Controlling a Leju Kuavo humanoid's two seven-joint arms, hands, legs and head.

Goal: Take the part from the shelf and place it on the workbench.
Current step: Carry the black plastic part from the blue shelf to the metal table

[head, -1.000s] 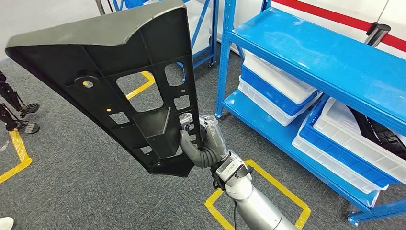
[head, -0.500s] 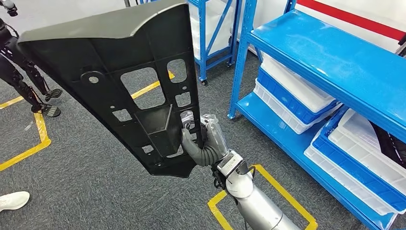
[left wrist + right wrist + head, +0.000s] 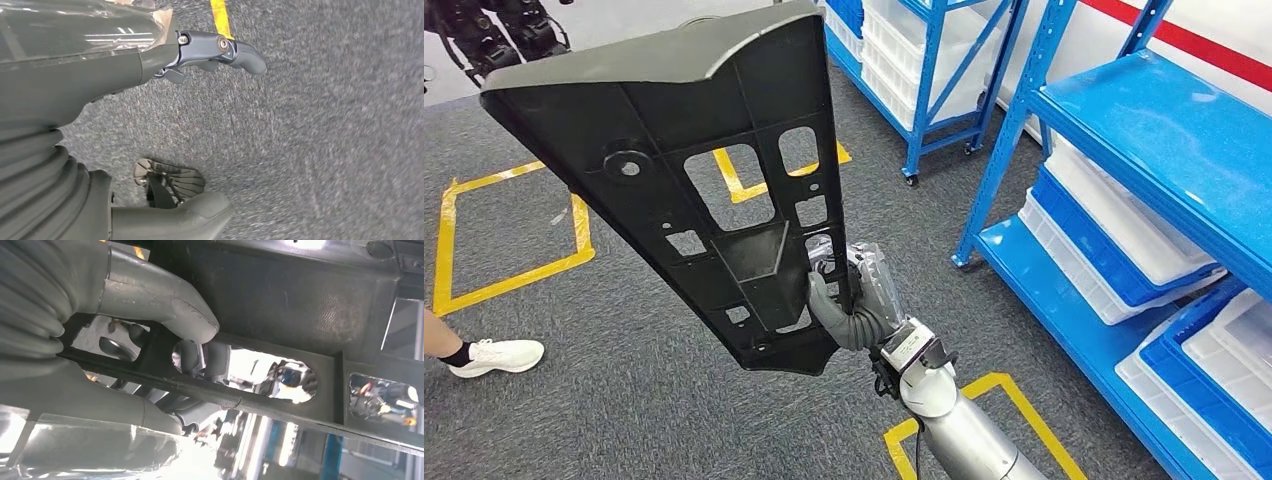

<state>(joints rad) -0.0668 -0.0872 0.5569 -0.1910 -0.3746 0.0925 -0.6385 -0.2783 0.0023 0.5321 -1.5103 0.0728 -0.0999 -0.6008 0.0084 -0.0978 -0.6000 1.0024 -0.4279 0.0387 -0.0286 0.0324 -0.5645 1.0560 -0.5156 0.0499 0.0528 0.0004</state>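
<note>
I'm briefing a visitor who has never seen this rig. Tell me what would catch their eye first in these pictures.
First comes the big black ribbed part, held up over the grey carpet and taking up much of the head view, gripped near its lower end by the right hand, whose fingers hook through a cutout. Next, the bright blue shelves on the right, with white and blue bins on the lower levels.

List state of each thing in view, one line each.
part: off the shelf, held in the air over the carpet, tilted.
right hand: grips the part at its lower edge, thumb over its near face.
left hand: holds nothing, fingers apart, over the carpet.
shelf: white bins in blue trays on its levels.
</note>
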